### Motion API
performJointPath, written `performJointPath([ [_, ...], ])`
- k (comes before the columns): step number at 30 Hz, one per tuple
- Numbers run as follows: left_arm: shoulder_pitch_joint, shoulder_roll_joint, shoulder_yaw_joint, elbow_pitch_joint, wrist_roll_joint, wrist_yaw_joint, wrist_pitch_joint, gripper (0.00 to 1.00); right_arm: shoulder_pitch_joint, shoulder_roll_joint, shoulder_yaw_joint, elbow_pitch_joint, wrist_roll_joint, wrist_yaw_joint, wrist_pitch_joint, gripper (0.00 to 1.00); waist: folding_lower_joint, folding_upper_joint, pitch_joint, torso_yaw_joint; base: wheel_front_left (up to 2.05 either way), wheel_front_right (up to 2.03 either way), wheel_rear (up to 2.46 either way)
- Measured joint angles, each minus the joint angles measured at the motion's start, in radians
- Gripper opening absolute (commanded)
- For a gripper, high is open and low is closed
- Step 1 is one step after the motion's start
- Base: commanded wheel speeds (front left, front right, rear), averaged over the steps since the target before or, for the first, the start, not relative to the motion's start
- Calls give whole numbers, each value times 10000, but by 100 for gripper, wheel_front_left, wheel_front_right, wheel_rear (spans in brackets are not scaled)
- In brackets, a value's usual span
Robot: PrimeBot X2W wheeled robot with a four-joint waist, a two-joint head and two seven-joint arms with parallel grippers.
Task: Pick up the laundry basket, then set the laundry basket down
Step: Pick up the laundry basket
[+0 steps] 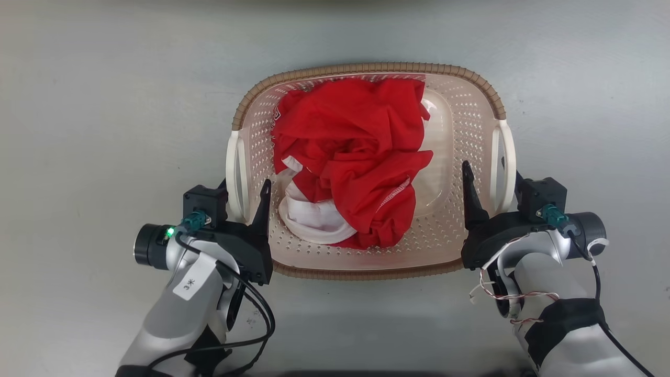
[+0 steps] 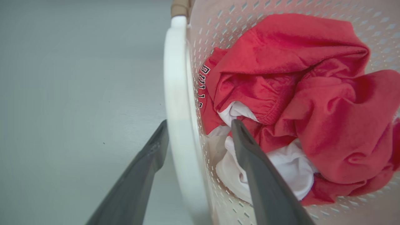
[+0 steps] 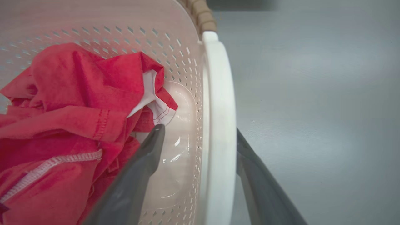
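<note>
Laundry basket (image 1: 366,68), perforated pale plastic with a ribbed brown rim, sits on the smooth grey table (image 1: 104,131), holding crumpled red fabric (image 1: 356,157). Left pincer (image 1: 246,183) and right pincer (image 1: 487,167) are each spread wide, straddling a glossy white handle (image 1: 233,173).

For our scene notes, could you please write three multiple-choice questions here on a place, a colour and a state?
1. Where is the left gripper?
A. over the red clothes
B. astride the basket's left handle
C. under the basket

2. What colour are the handles?
A. white
B. brown
C. red

3. How do the right gripper's jaws stand?
A. shut tight on nothing
B. open around the right handle
C. clamped on white cloth

Answers: B, a finger shows on each side; A, white beside the brown rim; B, gaps show beside the handle.
</note>
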Motion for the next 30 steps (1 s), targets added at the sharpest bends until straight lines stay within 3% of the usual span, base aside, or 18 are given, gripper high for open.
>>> performJointPath([
  [1,-52,0,-42,40,-50,29,0,100,-9,0,31,38,58,-4,0,96,0,0,15,4,0,0,0],
  [3,-134,4,-184,111,-119,29,0,100,-55,0,82,125,125,-17,0,69,0,0,44,11,0,0,0],
  [4,-136,4,-265,148,-167,29,2,95,-120,0,113,211,167,-59,0,64,0,0,57,15,0,0,0],
  [5,-135,0,-324,182,-198,29,2,85,-191,0,140,268,224,-88,0,45,0,0,67,18,0,0,0],
  [7,-136,0,-433,209,-353,31,2,47,-247,-2,196,322,303,-90,0,33,0,0,80,25,0,0,0],
  [8,-136,4,-514,222,-474,36,2,47,-252,-4,219,376,337,-105,0,33,0,0,84,28,0,0,0],
  [9,-140,13,-568,236,-541,100,2,37,-258,-19,230,439,389,-144,0,28,0,0,87,30,0,0,0],
  [10,-151,58,-612,255,-577,121,2,7,-278,-38,247,533,435,-176,-2,20,0,0,88,32,0,0,0],
  [11,-168,79,-639,272,-639,123,2,0,-309,-48,270,606,520,-176,-27,6,0,-1,89,33,0,0,0],
  [12,-193,67,-683,282,-702,134,2,0,-326,-46,295,644,627,-176,-29,0,0,-1,88,35,0,0,0],
  [30,-333,61,-1321,871,-1379,295,6,0,-394,-50,1066,1313,1592,-267,-25,0,0,0,-580,65,0,0,0],
])
